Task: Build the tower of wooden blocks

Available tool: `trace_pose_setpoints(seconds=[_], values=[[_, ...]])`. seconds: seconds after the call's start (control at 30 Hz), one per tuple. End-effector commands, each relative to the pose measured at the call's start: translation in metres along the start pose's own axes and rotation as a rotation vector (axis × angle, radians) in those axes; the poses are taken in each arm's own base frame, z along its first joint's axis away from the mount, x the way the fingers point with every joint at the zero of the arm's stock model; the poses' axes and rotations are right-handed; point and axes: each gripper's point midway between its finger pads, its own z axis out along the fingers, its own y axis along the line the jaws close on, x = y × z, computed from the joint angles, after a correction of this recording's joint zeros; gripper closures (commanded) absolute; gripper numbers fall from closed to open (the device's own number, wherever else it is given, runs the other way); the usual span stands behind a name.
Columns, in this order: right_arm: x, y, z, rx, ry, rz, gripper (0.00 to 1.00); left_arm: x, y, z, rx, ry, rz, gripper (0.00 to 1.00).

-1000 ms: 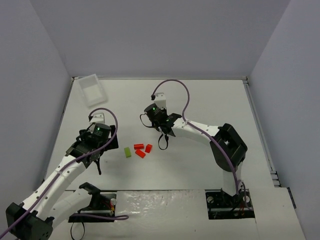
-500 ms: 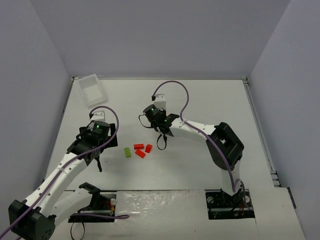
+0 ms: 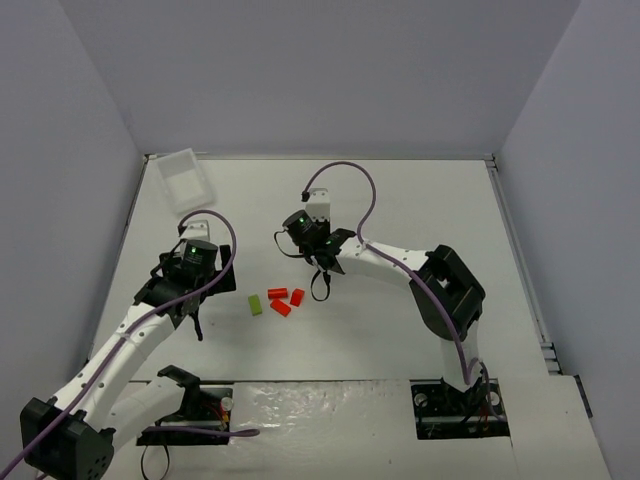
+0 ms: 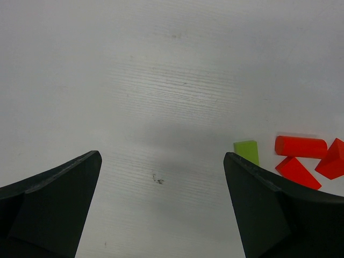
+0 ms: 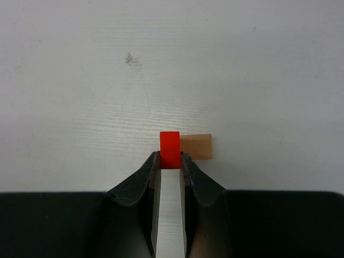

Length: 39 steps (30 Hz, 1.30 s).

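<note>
Right jaws clamp red block [image 5: 170, 144]; tan block [image 5: 196, 146] just beside.

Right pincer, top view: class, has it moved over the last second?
Yes: the right pincer has edged slightly left, toward the loose red blocks, which stay put.

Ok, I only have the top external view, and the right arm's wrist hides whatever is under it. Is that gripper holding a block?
Observer: Yes. The right wrist view shows the right gripper shut on a red block.
Operator: Is the tan piece anywhere near it?
Observer: A tan block lies just beside the red one, on its right in that view. I cannot tell if they touch.
Operator: And the left side?
Observer: The left wrist view shows the left gripper open, with nothing between its fingers.
</note>
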Motion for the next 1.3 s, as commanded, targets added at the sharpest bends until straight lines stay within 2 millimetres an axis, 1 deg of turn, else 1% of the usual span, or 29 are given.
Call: trace_pose_setpoints(seconds=[0.0, 0.17, 0.57, 1.27], values=[[-0.0233, 0.0114, -0.0014, 0.001, -0.076, 0.069, 1.0, -0.0259, -0.0079, -0.0031, 0.037, -0.065, -0.031, 0.03], [-0.0191, 0.0099, 0.0004, 0.008, -0.07, 0.068, 1.0, -0.0267, -0.0087, -0.0036, 0.047, -0.069, -0.034, 0.03], [-0.0213, 0.0064, -0.0001, 0.035, -0.091, 0.06, 1.0, -0.0276, -0.0081, -0.0042, 0.053, -0.074, -0.04, 0.03], [-0.0136, 0.0078, -0.0001, 0.06, -0.1, 0.001, 1.0, -0.0291, -0.0085, -0.0053, 0.06, -0.084, -0.046, 0.03]])
